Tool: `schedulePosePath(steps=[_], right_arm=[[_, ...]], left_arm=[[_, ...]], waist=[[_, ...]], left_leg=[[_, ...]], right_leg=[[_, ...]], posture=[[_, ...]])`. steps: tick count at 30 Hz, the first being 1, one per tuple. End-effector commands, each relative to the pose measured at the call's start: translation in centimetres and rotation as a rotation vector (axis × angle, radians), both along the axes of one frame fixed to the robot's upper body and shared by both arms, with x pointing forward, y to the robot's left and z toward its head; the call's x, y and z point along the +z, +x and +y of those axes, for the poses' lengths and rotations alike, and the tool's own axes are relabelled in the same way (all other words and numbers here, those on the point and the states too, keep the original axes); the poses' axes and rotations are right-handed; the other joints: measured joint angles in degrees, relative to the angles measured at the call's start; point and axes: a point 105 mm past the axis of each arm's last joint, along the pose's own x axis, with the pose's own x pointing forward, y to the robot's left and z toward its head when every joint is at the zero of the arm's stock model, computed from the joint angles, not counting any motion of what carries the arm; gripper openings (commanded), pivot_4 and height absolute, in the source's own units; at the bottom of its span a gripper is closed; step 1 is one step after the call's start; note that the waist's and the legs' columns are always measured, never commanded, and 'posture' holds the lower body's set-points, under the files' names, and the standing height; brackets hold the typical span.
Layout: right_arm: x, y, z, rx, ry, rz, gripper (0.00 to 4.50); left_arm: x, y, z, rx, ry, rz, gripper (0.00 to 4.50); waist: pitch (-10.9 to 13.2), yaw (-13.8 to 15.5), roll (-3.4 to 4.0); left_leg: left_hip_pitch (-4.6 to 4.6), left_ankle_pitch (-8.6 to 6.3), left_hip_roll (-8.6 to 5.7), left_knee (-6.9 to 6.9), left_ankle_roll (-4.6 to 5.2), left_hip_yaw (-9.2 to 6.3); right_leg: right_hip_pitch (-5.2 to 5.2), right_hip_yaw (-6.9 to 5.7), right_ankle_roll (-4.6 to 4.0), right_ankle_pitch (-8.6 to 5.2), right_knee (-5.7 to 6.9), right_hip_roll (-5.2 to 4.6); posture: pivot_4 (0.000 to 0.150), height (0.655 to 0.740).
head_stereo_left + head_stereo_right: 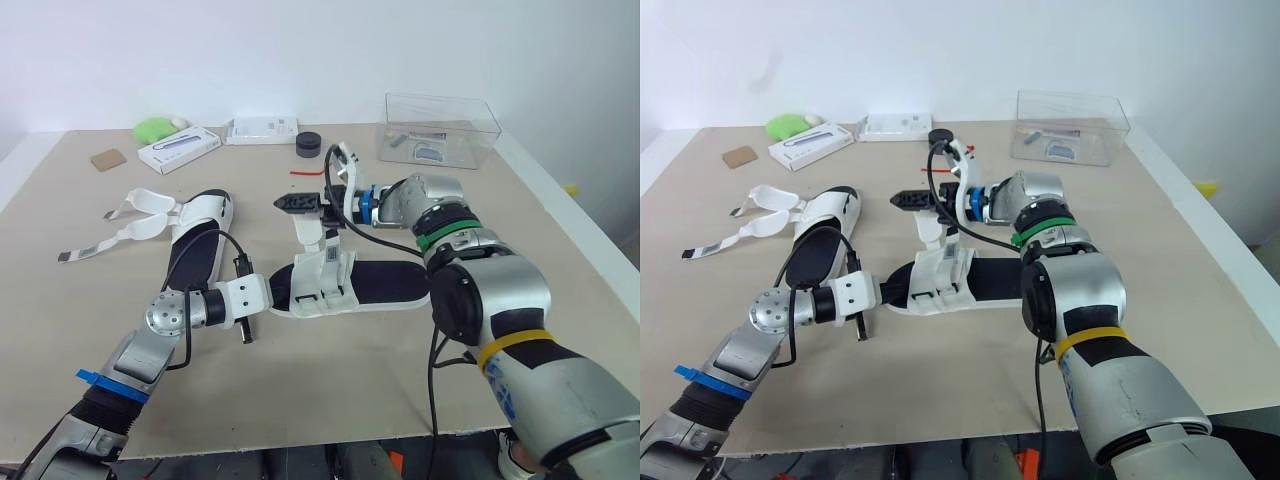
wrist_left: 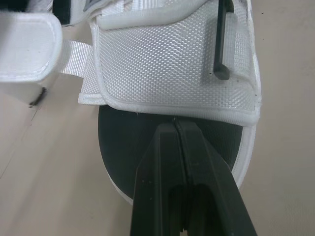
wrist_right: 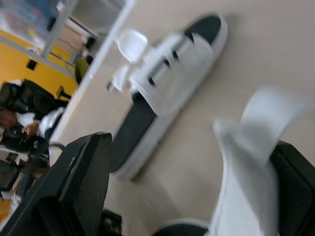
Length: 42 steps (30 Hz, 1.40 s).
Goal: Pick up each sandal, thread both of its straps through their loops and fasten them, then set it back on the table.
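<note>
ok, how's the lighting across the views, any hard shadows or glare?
Left eye view: soft, even light on the table, only a faint shadow along the near sandal; mild reflections on the clear box. Left wrist view: mesh upper evenly lit, black sole reads dark around the left gripper. Right wrist view: tabletop bright, no hot spots.

The left gripper meets the near sandal at the hem of its white upper. Whether the closed fingertips pinch that hem cannot be told, and the picture's edges cut the sandal off there. From the head, the left arm covers this sandal's end. The strap beside the right gripper is smeared. The other sandal is blurred too. Items inside the clear box at the table's far right corner are too small to name.
</note>
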Motion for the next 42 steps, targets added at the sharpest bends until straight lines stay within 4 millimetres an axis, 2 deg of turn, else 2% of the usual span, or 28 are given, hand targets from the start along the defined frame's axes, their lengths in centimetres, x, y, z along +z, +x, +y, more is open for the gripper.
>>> schedulePosePath(steps=[1, 10, 13, 15, 20, 21, 23, 27, 31, 32, 37, 40, 42], right_arm=[[3.1, 0.4, 0.0, -0.017, 0.082, -0.062, 4.47], [3.8, 0.6, -0.3, -0.034, 0.114, -0.065, 4.47], [3.8, 0.7, -0.5, -0.049, 0.124, -0.066, 3.6], [3.8, 0.6, -0.4, -0.035, 0.121, -0.073, 2.55], [3.6, 0.5, -0.3, -0.013, 0.1, -0.112, 0.36], [3.7, 0.6, -0.3, -0.001, 0.084, -0.152, 0.06], [3.7, 0.4, -0.3, 0.042, 0.037, -0.241, 0.06], [3.0, -0.9, 0.3, 0.268, -0.184, -0.667, 0.06], [3.1, -2.9, 0.7, 0.381, -0.28, -1.127, 0.06], [3.1, -3.7, 0.7, 0.427, -0.322, -1.287, 0.06], [2.5, -7.7, 0.6, 0.648, -0.391, -1.833, 0.06], [1.6, -9.4, -0.1, 0.795, -0.433, -2.099, 0.06], [0.3, -9.9, -0.8, 0.925, -0.493, -2.206, 0.06]], left_arm=[[-3.4, -0.5, 1.0, 0.037, 0.094, 0.116, 0.0], [-3.5, -0.3, 0.7, 0.024, 0.095, 0.117, 0.0], [-3.5, -0.3, 0.6, 0.019, 0.096, 0.118, 0.0], [-3.5, -0.3, 0.6, 0.018, 0.096, 0.12, 0.0], [-3.5, -0.2, 0.5, 0.018, 0.095, 0.122, 0.0], [-3.5, -0.3, 0.5, 0.019, 0.094, 0.122, 0.0], [-3.6, -0.3, 0.6, 0.019, 0.094, 0.123, 0.0], [-3.7, -0.4, 0.7, 0.023, 0.094, 0.128, 0.0], [-3.8, -0.5, 0.7, 0.024, 0.093, 0.131, 0.0], [-3.8, -0.5, 0.6, 0.024, 0.091, 0.131, 0.0], [-3.7, -0.3, 0.5, 0.02, 0.091, 0.129, 0.0], [-3.7, -0.3, 0.5, 0.017, 0.092, 0.128, 0.0], [-3.7, -0.3, 0.5, 0.014, 0.094, 0.127, 0.0]], waist=[[0.0, 0.0, 0.0], [0.0, 0.0, 0.0], [0.0, 0.02, 0.0], [0.0, 0.02, 0.0], [0.0, 0.02, 0.0], [0.0, 0.02, 0.0], [0.0, 0.02, 0.0], [0.0, 0.02, 0.0], [0.0, 0.02, 0.01], [0.0, 0.02, 0.01], [0.01, 0.02, 0.02], [0.02, 0.06, 0.03], [0.02, 0.06, 0.03]], left_leg=[[0.0, 0.0, 0.0, 0.0, 0.0, 0.0], [-0.01, 0.0, -0.01, 0.01, 0.0, 0.01], [-0.01, 0.0, -0.01, 0.01, 0.0, 0.01], [-0.01, 0.0, -0.02, 0.01, 0.0, 0.01], [0.0, 0.0, -0.02, 0.01, 0.0, 0.01], [0.0, 0.0, -0.02, 0.01, 0.0, 0.01], [0.0, 0.0, -0.03, 0.02, 0.0, 0.01], [0.0, 0.0, -0.04, 0.03, 0.0, 0.02], [0.01, 0.0, -0.04, 0.03, 0.0, 0.03], [0.01, 0.0, -0.04, 0.03, -0.01, 0.03], [0.08, 0.0, -0.04, 0.03, -0.01, 0.08], [0.1, 0.02, -0.04, 0.03, -0.03, 0.1], [0.13, 0.02, -0.04, 0.03, -0.04, 0.12]], right_leg=[[0.0, 0.0, 0.0, 0.0, 0.0, 0.0], [0.01, 0.01, 0.01, 0.0, 0.0, -0.02], [0.02, 0.01, 0.01, 0.0, 0.0, -0.02], [0.02, 0.01, 0.01, 0.01, 0.0, -0.02], [0.02, 0.02, 0.02, 0.01, 0.0, -0.02], [0.02, 0.02, 0.02, 0.01, 0.0, -0.02], [0.03, 0.01, 0.02, 0.01, -0.01, -0.02], [0.04, -0.04, 0.08, 0.02, -0.03, 0.04], [0.05, -0.03, 0.15, 0.01, -0.03, 0.04], [0.04, -0.03, 0.15, 0.01, -0.02, 0.02], [0.05, -0.02, 0.13, 0.02, -0.01, -0.04], [0.06, -0.02, 0.1, 0.03, -0.01, -0.07], [0.07, -0.01, 0.07, 0.02, -0.01, -0.1]], posture=[[0.15, 0.74], [0.15, 0.74], [0.15, 0.74], [0.15, 0.74], [0.15, 0.74], [0.15, 0.74], [0.15, 0.74], [0.15, 0.74], [0.15, 0.74], [0.15, 0.74], [0.15, 0.74], [0.15, 0.74], [0.15, 0.74]])
